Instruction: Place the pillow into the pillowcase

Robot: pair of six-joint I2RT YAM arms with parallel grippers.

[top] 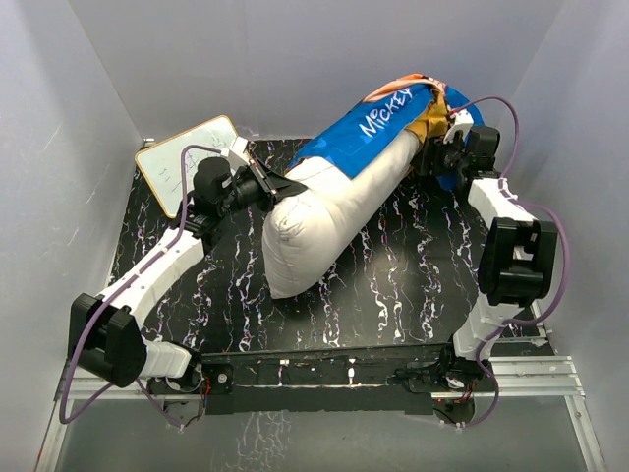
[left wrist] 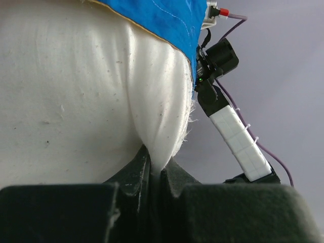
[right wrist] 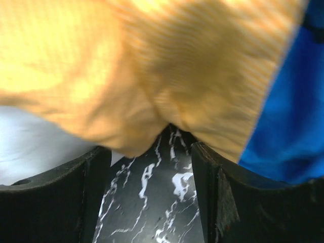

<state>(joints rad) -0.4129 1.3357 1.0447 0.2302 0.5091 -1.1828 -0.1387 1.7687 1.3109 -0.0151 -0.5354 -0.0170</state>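
- Your left gripper (top: 278, 189), seen from the top camera, is pushed into the left side of the pillow (top: 324, 211). Your right gripper (top: 432, 155) is at the far right, by the bunched end of the pillowcase (top: 378, 123).
- Same view: the pillow lies diagonally across the table (top: 393, 285). Its far half is under the blue Mickey cloth and its near half bulges out bare. I'd call it maybe a third done. I can't tell if the cloth wraps right around or just lies on top.
- Left wrist view: the jaws are clamped tight on a pinched fold of white pillow fabric, with nothing else in them. The blue hem crosses the pillow above your pinch, so the case reaches about that far on this side.
- Right wrist view: the jaws stand well apart, with marbled tabletop showing between them. The orange side of the case hangs over the tips and dips into the gap. I don't see it squeezed from both sides, so I'd say the gripper isn't holding anything.
- Left to do, by my reading: get a real hold on the case edge with the right, then work the cloth down over the bare half.
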